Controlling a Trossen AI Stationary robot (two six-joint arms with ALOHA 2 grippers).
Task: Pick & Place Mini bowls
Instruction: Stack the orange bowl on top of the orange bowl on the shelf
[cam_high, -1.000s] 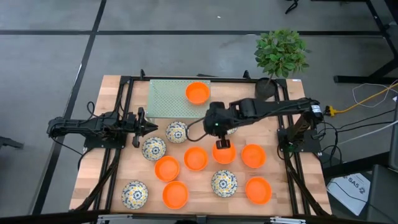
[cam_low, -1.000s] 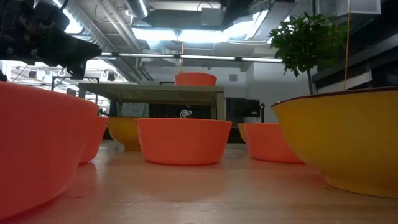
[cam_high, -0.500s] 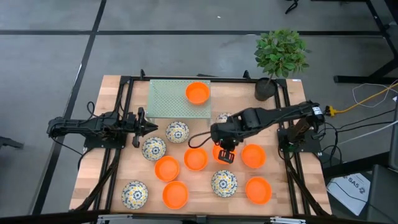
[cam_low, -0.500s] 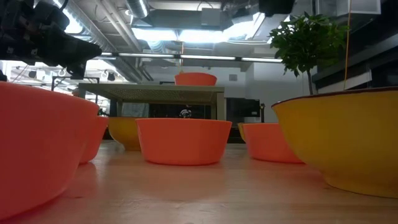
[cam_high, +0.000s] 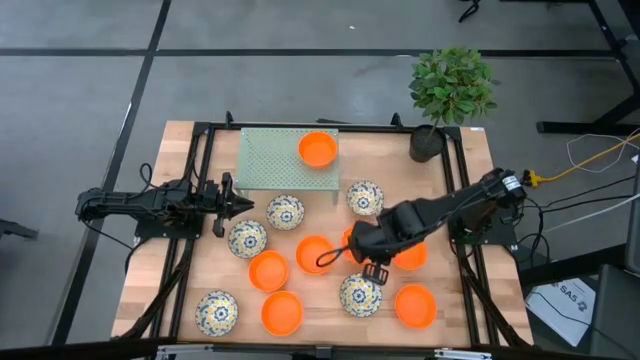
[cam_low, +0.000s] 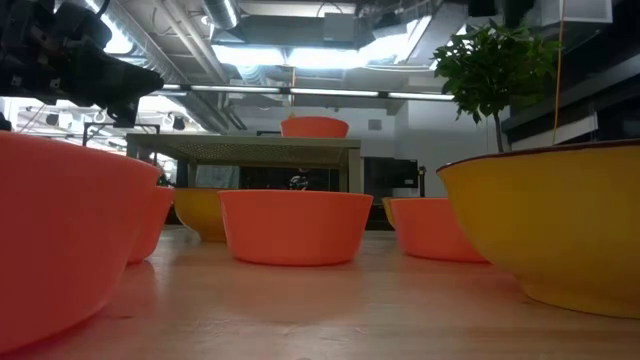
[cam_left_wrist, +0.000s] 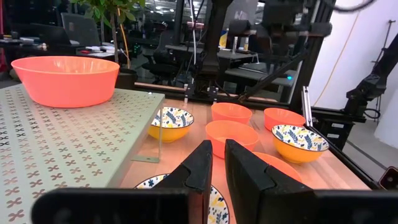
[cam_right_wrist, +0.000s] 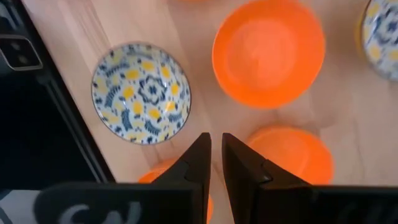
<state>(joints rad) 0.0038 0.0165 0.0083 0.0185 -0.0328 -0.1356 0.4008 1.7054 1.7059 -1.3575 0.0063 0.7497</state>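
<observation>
I have the right pincer out over the middle of the table, hanging above the gap between an orange bowl and a floral bowl; its fingers stand narrow, a thin slit between them, and hold nothing. From its wrist camera I look down on a floral bowl and an orange one.

The left pincer waits near the table's left edge, just beside the green perforated stand; its fingers are likewise almost together and empty.

The mini bowls are spread over the table. One orange bowl sits on the stand toward the far edge. Floral ones lie at mid-table: and. Orange bowls fill the centre and near side. Another floral bowl sits near the front left corner.

A potted plant stands at the far right corner.
</observation>
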